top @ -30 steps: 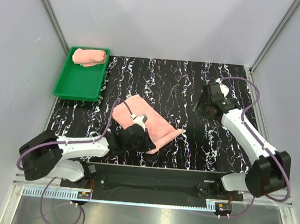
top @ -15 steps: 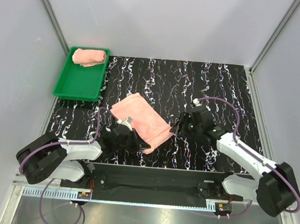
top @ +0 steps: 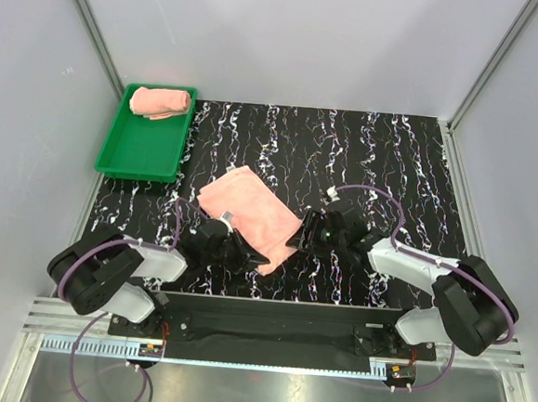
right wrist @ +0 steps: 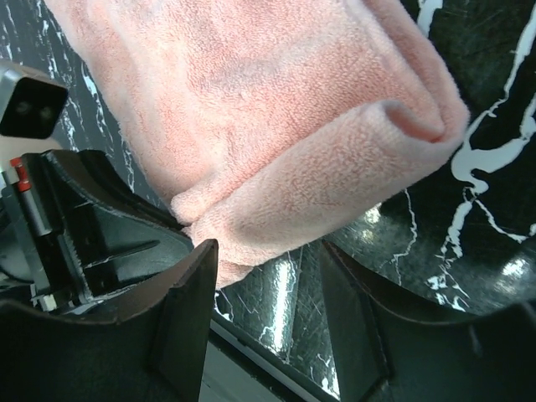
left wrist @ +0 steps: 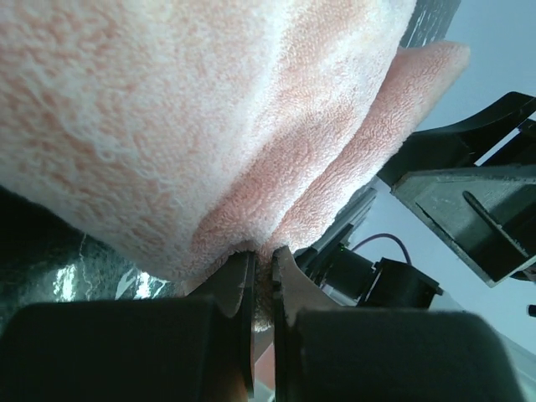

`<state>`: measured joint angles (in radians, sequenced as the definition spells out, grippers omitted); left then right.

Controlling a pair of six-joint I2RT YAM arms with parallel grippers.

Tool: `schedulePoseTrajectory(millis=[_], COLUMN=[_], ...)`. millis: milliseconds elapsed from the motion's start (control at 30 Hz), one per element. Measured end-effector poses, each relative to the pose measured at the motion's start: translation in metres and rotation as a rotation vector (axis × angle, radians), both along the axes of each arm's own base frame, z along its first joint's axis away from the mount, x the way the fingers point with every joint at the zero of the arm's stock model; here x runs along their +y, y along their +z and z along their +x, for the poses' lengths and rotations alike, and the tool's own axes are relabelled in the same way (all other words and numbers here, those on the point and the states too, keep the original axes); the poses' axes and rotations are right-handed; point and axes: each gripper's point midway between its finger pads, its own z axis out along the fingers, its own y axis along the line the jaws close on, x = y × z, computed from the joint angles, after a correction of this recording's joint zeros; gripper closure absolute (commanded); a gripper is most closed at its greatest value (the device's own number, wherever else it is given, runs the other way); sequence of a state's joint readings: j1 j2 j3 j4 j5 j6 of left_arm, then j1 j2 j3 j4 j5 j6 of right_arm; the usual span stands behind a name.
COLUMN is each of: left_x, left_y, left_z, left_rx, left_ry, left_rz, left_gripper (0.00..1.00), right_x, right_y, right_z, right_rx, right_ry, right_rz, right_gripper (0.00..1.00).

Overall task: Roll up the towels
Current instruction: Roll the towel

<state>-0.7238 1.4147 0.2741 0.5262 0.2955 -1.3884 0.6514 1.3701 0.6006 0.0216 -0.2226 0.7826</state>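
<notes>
Left gripper (left wrist: 261,255): pinching folded towel's (top: 248,209) near hem
Right gripper (right wrist: 268,255): jaws apart at its 4 o'clock corner; I'd pinch level, roll evenly

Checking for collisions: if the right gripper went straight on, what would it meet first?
Most likely the unrolled towel: its folded edge lies just ahead of the right gripper, though depth is unclear.
</notes>
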Motion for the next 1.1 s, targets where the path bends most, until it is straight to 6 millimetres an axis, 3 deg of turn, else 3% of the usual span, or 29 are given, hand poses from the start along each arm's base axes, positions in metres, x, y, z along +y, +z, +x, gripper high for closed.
schedulePoseTrajectory(millis=[167, 567, 667, 833, 1100], left_x=[0.001, 0.002, 0.005, 0.007, 0.008], left_y=[-0.004, -0.006, -0.006, -0.006, -0.005], left_z=[0.002, 0.005, 0.006, 0.009, 0.01], left_rx=[0.045, 0.09, 0.091, 0.091, 0.096], left_ry=[0.003, 0.005, 0.014, 0.023, 0.024], left_rz=[-0.045, -0.134, -0.137, -0.137, -0.145], left_gripper=[1.0, 1.0, 1.0, 1.0, 1.0], right_x=[0.007, 0.016, 0.024, 0.032, 0.023], right_y=[-0.004, -0.034, -0.033, -0.025, -0.02], right_z=[0.004, 0.013, 0.018, 0.021, 0.008], right_rx=[-0.012, 0.018, 0.001, -0.024, -0.038], right_ry=[0.002, -0.006, 0.0, 0.016, 0.019], right_rz=[0.028, 0.034, 0.066, 0.114, 0.127], right_gripper=[0.43, 0.43, 0.39, 0.16, 0.14])
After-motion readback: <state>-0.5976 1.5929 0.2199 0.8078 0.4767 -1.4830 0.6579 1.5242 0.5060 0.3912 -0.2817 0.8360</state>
